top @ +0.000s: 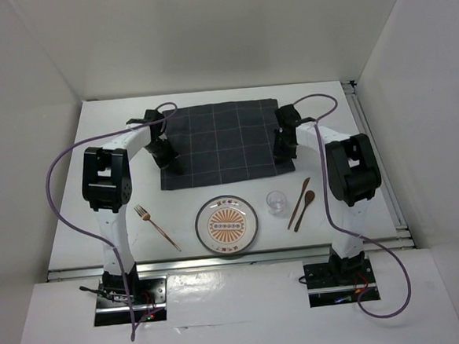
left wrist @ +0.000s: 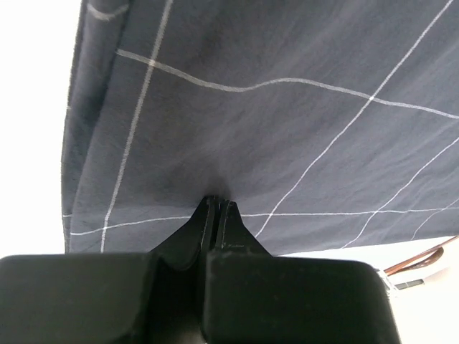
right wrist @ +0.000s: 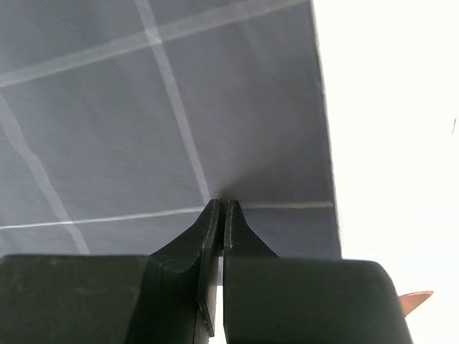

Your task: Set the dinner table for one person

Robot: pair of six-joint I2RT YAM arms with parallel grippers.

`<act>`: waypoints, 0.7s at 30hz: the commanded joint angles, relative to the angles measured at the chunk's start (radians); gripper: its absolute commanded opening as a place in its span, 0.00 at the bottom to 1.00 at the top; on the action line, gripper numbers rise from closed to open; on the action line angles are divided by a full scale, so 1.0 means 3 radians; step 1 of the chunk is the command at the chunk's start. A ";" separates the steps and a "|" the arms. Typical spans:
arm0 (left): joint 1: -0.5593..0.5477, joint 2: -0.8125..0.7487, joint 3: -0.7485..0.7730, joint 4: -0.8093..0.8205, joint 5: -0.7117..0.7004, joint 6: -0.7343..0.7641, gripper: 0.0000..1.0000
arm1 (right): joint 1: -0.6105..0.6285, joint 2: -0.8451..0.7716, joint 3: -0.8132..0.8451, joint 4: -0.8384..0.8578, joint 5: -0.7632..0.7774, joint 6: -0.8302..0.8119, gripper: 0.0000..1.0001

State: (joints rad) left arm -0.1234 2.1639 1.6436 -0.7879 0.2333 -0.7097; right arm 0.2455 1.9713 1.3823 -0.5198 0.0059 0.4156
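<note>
From my remote station, both arms reach out over the white desk [top: 76,230], which fills the walled-in bay beyond the two arm bases and carries everything in view. A dark grey checked cloth [top: 223,141] lies on its far half, roughly centred.

The left end effector [left wrist: 217,204] is clenched on the cloth near its left edge, the fingers pressed together and the fabric puckering at their tips. The right end effector [right wrist: 219,206] is likewise clenched on the cloth, just inside its right edge, where a pale grid line runs out to the hem.

Nearer the bases, apart from the cloth, a round plate [top: 228,225] with an orange sunburst pattern sits on the desk. A copper-coloured fork [top: 156,227] lies at an angle to its left. A small clear glass [top: 276,202] stands just right of the plate's upper rim. To the right of the glass, a wooden knife [top: 299,202] and a wooden spoon [top: 304,208] lie side by side, both slanted. A purple cable loops from each arm.
</note>
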 commanded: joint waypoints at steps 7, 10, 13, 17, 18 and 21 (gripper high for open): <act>0.0018 0.0058 -0.0227 -0.0017 -0.0108 0.0075 0.00 | -0.0005 -0.0245 -0.0787 0.0214 0.0006 0.0184 0.00; 0.0018 -0.0014 -0.0350 -0.0017 -0.0184 0.0075 0.00 | -0.0005 -0.0398 -0.1033 0.0244 0.0006 0.0261 0.00; 0.0018 -0.0187 -0.0498 -0.0017 -0.0184 0.0075 0.00 | -0.0005 -0.0552 -0.1217 0.0245 -0.0025 0.0291 0.00; 0.0018 -0.0366 -0.0692 0.0054 -0.0184 0.0075 0.00 | 0.0066 -0.0624 -0.1325 0.0275 0.0072 0.0261 0.00; 0.0018 -0.0366 -0.0753 0.0054 -0.0215 0.0075 0.00 | 0.0097 -0.0624 -0.1325 0.0235 0.0072 0.0261 0.00; 0.0018 -0.0458 -0.0830 0.0024 -0.0332 0.0075 0.00 | 0.0132 -0.0624 -0.1325 0.0193 0.0113 0.0261 0.00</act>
State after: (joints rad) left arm -0.1200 2.0434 1.4364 -0.7319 0.2317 -0.7105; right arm 0.2615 1.7725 1.0344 -0.3435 0.0063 0.5007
